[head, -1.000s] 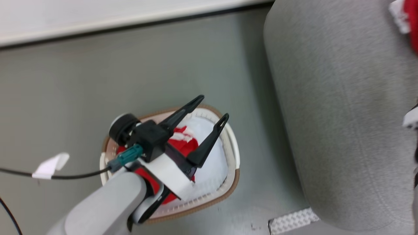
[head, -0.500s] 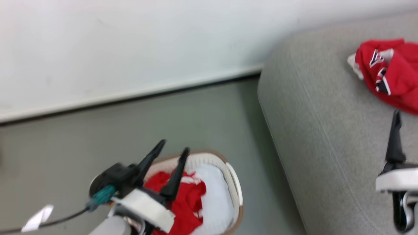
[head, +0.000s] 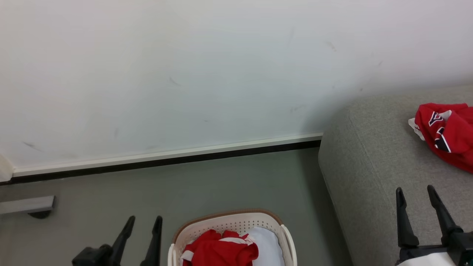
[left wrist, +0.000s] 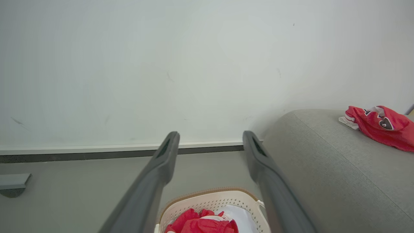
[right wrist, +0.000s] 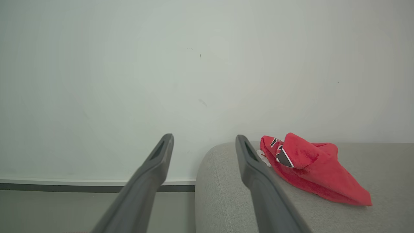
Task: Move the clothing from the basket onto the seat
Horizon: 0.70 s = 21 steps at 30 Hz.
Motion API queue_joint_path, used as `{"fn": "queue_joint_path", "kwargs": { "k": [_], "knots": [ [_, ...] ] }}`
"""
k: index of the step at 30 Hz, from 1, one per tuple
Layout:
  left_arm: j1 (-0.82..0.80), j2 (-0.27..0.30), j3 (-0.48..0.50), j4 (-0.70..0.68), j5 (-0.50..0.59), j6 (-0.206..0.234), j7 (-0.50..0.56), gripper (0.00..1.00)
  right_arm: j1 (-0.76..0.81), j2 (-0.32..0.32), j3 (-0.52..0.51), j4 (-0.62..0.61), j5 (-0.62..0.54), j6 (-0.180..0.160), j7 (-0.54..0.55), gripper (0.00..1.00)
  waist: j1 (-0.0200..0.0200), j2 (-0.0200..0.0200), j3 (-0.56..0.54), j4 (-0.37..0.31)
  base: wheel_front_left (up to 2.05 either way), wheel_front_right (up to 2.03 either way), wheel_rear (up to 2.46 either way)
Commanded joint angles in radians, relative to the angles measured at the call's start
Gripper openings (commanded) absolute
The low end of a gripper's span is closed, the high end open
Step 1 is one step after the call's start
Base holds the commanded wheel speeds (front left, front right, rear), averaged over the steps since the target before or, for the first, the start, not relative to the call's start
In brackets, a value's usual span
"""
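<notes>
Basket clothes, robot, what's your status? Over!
Left claw open, empty, near basket. Right claw open, empty, by seat. One red garment on seat, more red clothing in basket. Path looks clear.

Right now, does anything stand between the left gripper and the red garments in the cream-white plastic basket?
Nothing visible does. The open left gripper sits left of the cream-white perforated basket, and the soft red garments lie uncovered inside it.

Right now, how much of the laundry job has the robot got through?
Partway. Done: one red garment lies on the grey seat. In hand: nothing; the left gripper and right gripper are both open and empty. Left: a red pile sits in the basket, waiting to be moved.
</notes>
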Motion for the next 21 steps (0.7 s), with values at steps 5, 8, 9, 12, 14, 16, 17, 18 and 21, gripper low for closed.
{"fn": "queue_joint_path", "kwargs": {
  "k": [5,8,9,12,14,16,17,18,21],
  "knots": [
    [0.071,-0.048,0.107,0.027,0.079,-0.053,0.000,1.00,0.081,-0.005,0.032,0.002,0.049,-0.003,0.001,1.00,0.0003,0.0000,-0.033,0.026,0.00,0.00,0.00],
    [0.097,-0.079,0.158,0.037,0.111,-0.084,0.000,1.00,0.117,-0.005,0.052,0.014,0.071,-0.003,0.001,1.00,0.0003,0.0000,-0.043,0.033,0.00,0.00,0.00],
    [0.104,-0.087,0.173,0.041,0.125,-0.092,0.000,1.00,0.126,-0.005,0.055,0.017,0.075,-0.003,0.001,1.00,0.0003,0.0000,-0.045,0.036,0.00,0.00,0.00],
    [0.117,-0.112,0.209,0.051,0.156,-0.111,0.000,1.00,0.146,-0.004,0.061,0.021,0.092,-0.003,0.001,1.00,0.0003,0.0000,-0.051,0.046,0.00,0.00,0.00],
    [0.120,-0.127,0.227,0.055,0.165,-0.123,0.000,1.00,0.150,-0.004,0.073,0.026,0.094,-0.003,0.001,1.00,0.0003,0.0000,-0.052,0.050,0.00,0.00,0.00],
    [0.119,-0.137,0.238,0.060,0.180,-0.132,0.000,1.00,0.145,-0.005,0.083,0.027,0.090,-0.003,0.001,1.00,0.0003,0.0000,-0.053,0.056,0.00,0.00,0.00],
    [0.117,-0.141,0.242,0.063,0.186,-0.134,0.000,1.00,0.142,-0.005,0.089,0.029,0.086,-0.003,0.001,1.00,0.0003,0.0000,-0.054,0.059,0.00,0.00,0.00],
    [0.114,-0.146,0.246,0.065,0.190,-0.138,0.000,1.00,0.139,-0.005,0.093,0.030,0.084,-0.003,0.001,1.00,0.0003,0.0000,-0.055,0.061,0.00,0.00,0.00],
    [0.108,-0.157,0.256,0.072,0.199,-0.143,0.000,1.00,0.135,-0.005,0.098,0.034,0.078,-0.003,0.001,1.00,0.0003,0.0000,-0.058,0.070,0.00,0.00,0.00]
  ]
}}
